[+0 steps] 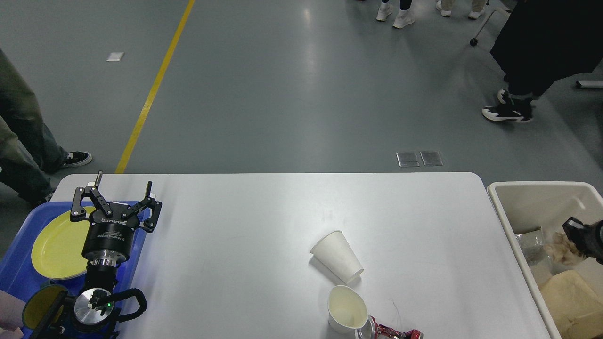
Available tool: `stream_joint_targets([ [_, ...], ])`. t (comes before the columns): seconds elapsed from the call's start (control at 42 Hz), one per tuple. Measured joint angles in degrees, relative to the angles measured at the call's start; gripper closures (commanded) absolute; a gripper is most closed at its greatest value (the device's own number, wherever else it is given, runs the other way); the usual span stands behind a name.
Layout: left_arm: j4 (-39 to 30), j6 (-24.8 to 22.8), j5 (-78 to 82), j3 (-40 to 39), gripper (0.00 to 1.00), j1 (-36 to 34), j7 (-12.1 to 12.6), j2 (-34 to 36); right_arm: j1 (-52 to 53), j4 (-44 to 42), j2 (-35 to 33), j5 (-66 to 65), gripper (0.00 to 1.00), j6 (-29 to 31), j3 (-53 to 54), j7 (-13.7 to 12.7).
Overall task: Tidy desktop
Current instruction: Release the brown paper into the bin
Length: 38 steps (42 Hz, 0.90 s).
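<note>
The white desktop (264,226) fills the middle of the head view. On it lie a tipped white paper cup (337,256), an upright white paper cup (347,310) and a crushed red can (393,333) at the front edge. My left gripper (123,188) is open and empty above the desktop's left end, over the edge of the blue tray (14,268). My right gripper (575,234) is mostly cut off by the right edge. It sits inside the beige bin (499,207), shut on a crumpled brown paper (563,245).
A yellow plate (56,245) lies in the blue tray, with a yellow round dish (35,308) below it. The bin holds brown paper (570,296) and a clear wrapper (530,245). People's legs stand on the grey floor at the left and at the far right.
</note>
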Motion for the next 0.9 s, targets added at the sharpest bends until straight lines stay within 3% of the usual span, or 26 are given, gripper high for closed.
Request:
stream_joint_targets([
  [0.071,0.00,0.00,0.00,0.00,0.04,0.00,0.00,0.00,-6.18,-4.86,3.34,0.02,1.00,-6.82,0.74,0.62],
  [0.214,0.00,0.00,-0.01,0.00,0.04,0.00,0.00,0.02,-12.27,-6.63,7.23,0.02,1.00,-17.52,-0.25,1.06],
  [0.357,0.00,0.00,-0.03,-0.02,0.04,0.00,0.00,-0.01,-15.90,-7.05,9.62,0.00,1.00,-24.56,-1.37,1.10],
  [0.809,0.00,0.00,-0.03,-0.01,0.04,0.00,0.00,-0.02,-18.34,-7.20,11.22,-0.02,1.00,-28.55,-1.65,0.60],
  [0.833,0.00,0.00,-0.03,-0.01,0.04,0.00,0.00,-0.03,-18.47,-7.20,11.31,-0.02,0.96,-28.55,-1.68,0.59],
  [0.904,0.00,0.00,-0.03,-0.02,0.04,0.00,0.00,-0.04,-18.85,-7.16,11.60,-0.02,0.63,-28.59,-1.70,0.57],
])
